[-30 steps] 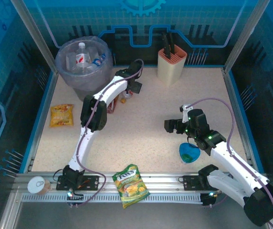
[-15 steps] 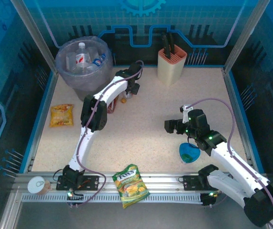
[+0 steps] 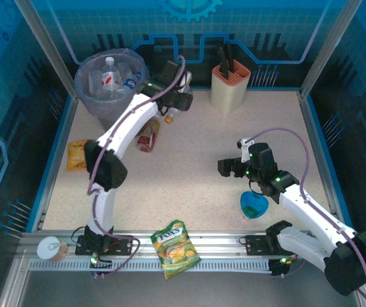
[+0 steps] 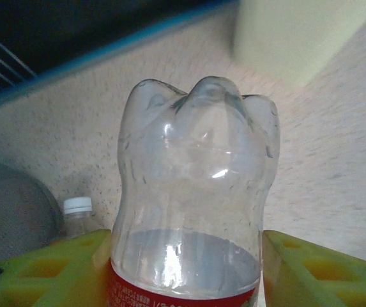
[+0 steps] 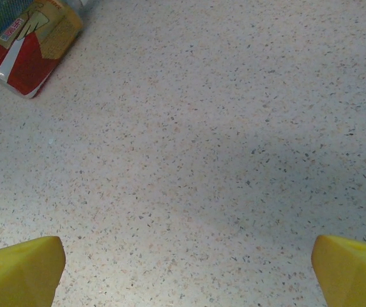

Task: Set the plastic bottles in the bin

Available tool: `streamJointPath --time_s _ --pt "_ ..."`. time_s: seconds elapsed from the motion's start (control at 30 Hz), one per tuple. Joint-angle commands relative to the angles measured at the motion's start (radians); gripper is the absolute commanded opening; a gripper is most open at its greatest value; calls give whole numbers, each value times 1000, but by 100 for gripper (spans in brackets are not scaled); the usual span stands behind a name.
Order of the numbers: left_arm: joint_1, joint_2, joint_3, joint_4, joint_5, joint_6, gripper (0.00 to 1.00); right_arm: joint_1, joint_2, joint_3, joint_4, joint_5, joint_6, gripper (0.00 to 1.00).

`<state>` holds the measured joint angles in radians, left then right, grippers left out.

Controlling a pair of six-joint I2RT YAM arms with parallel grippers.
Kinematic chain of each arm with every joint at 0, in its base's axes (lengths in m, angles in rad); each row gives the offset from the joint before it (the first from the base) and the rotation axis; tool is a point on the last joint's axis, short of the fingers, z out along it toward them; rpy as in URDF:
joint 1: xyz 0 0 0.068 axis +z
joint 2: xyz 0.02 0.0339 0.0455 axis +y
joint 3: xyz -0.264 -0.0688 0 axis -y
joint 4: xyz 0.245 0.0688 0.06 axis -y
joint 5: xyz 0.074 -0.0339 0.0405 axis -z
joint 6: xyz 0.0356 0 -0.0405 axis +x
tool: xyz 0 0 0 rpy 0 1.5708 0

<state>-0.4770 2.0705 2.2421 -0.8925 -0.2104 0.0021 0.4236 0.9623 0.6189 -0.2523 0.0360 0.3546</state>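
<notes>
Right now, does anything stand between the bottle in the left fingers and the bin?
Nothing visible does. The clear bottle, gripped by the left fingers, is just right of the bin; a white-capped bottle sits on the table below.

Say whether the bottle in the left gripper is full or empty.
Empty: the clear bottle in the left gripper holds no visible liquid; the table shows through it.

The top camera looks down from the near edge over the whole table (image 3: 234,128). Both wrist cameras hang close above that same speckled surface.
</notes>
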Motion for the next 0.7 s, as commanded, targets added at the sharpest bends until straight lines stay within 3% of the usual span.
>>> streamJointPath --time_s 0.0,0.13,0.4,0.67 --pt "28 -140 27 -57 59 -12 59 -17 32 42 36 -37 -14 100" --pt "125 -220 80 -107 51 -22 58 -16 49 38 50 -53 -7 100" --pt "456 -255 102 -66 87 -82 54 -15 45 2 64 -69 5 100" --pt "584 -132 137 -18 62 -113 54 -14 18 -11 43 -68 12 100"
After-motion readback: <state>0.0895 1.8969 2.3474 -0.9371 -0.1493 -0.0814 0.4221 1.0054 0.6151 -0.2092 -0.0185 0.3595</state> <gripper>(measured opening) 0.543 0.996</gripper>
